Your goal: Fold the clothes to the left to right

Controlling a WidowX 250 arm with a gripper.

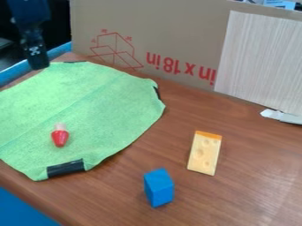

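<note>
The gripper (38, 62) hangs at the upper left, close to the top edge of the green cloth. Spread out on the left half of the wooden table, the cloth (88, 103) lies mostly flat with a crease running diagonally across it. Black tape marks its lower edge, its right corner and its top edge. A small red toy (60, 136) with a pale tip rests on the cloth's lower part. The cloth's left side runs out of view.
A blue block (159, 187) and a toy cheese slice (205, 152) lie on the table (247, 185) right of the cloth. Behind stands a cardboard wall (177, 35) with a pale wood-grain panel (262, 62); a white object (282, 116) lies at its foot.
</note>
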